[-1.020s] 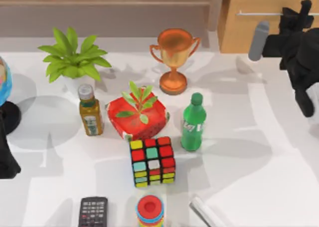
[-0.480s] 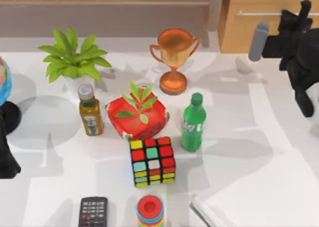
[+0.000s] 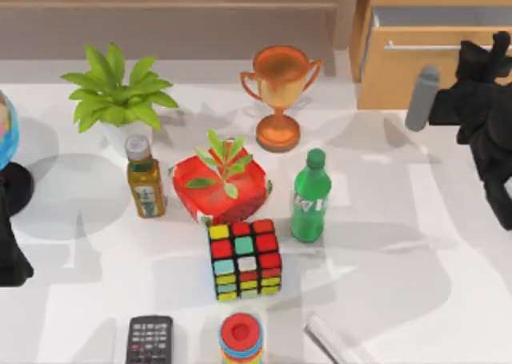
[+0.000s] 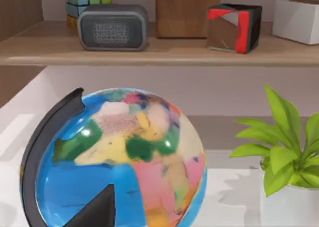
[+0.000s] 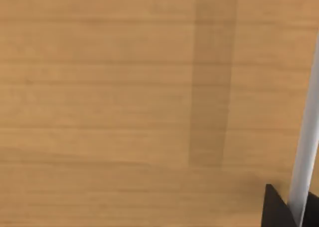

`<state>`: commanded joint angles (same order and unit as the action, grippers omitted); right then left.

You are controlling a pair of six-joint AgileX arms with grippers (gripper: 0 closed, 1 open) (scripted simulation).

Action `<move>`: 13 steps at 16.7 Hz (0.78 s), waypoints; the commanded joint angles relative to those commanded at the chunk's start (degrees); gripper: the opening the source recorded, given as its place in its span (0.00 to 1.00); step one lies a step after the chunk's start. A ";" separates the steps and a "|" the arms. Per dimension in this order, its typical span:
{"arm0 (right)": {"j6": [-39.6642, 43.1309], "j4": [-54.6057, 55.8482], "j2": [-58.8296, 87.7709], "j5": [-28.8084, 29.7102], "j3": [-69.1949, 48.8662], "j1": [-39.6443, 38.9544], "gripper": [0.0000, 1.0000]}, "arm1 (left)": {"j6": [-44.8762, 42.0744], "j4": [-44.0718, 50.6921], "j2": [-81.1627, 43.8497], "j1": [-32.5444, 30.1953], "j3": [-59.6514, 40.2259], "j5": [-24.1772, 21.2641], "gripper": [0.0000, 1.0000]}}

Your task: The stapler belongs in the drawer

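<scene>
Bright, even light; soft overlapping shadows

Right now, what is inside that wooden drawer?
The drawer is pulled partly open, with the right gripper at its silver handle. A grey strip of its inside shows, with nothing visible in it; the rest is hidden under the cabinet.

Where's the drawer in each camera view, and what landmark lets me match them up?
Top view: the drawer sits at the top right, slightly open.
Right wrist view: its tan front spans the picture.
Left wrist view: faces the globe and shelf instead.
Shared landmark: the silver handle, in top and right wrist views.
</scene>
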<state>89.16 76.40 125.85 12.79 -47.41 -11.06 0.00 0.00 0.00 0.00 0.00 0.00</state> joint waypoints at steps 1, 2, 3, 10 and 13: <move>0.00 1.21 -0.92 0.20 1.62 -0.21 0.00 | 0.00 0.00 0.00 0.00 0.00 0.00 1.00; -0.04 2.07 -1.72 0.45 2.65 -0.44 0.00 | 0.00 0.00 0.00 0.00 0.00 0.00 1.00; -0.12 2.50 -2.12 0.65 3.08 -0.54 0.00 | 0.00 0.00 0.00 0.00 0.00 0.00 1.00; -0.10 5.55 -3.93 1.60 6.80 -1.23 0.00 | 0.00 0.00 0.00 0.00 0.00 0.00 1.00; -0.27 8.67 -5.76 2.30 14.21 -2.25 0.00 | 0.00 0.00 0.00 0.00 0.00 0.00 1.00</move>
<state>88.89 85.07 120.09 15.09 -33.19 -13.31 0.00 0.00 0.00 0.00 0.00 0.00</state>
